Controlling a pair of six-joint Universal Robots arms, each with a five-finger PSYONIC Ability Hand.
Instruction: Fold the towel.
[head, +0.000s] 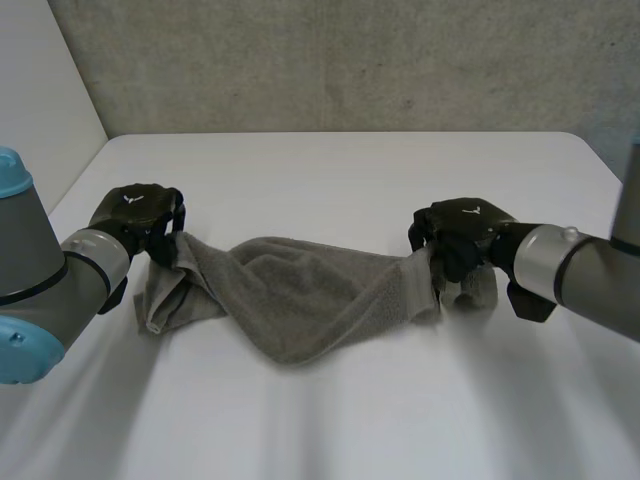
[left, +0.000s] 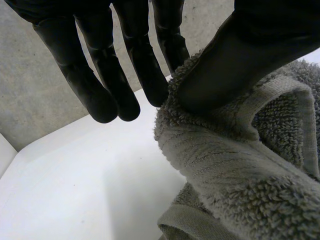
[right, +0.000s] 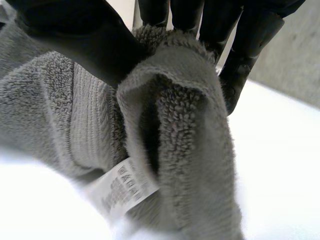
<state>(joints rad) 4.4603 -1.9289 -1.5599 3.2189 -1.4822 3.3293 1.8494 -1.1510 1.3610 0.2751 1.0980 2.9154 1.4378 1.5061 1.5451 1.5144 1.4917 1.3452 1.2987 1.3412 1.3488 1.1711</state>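
Two ends of one grey towel (head: 290, 300) are lifted a little from the white bench (head: 340, 165), each end by one robot hand.

At the left side, the left robot hand (head: 140, 213) sits at the end of its grey arm with the light-blue cap, and it has the left end of the towel. In its wrist view the thumb (left: 240, 60) presses into the thick pile at a folded, hemmed edge, and the cloth is pinched against the finger next to it. The other fingers (left: 100, 85) are straight, a little spread, and touch nothing. Below this robot hand a loose part of the towel hangs down and lies crumpled on the bench, with a hem curling at its lowest corner.

Between the two robot hands the towel sags in a wide curve. Its middle rests on the bench, nearer to the robot than the two ends.

At the right side, the right robot hand (head: 462, 235) has the other end. Its thumb (right: 75, 37) is on one side of a bunched fold and its fingers (right: 245, 45) are on the other side, so the cloth is clamped between them. A white care label (right: 122, 187), with print too small to read, hangs from the hem under this fold. A small part of the towel lies on the bench just beside this robot hand, on its outer side.

Behind the bench stands a grey concrete wall (head: 350, 60).
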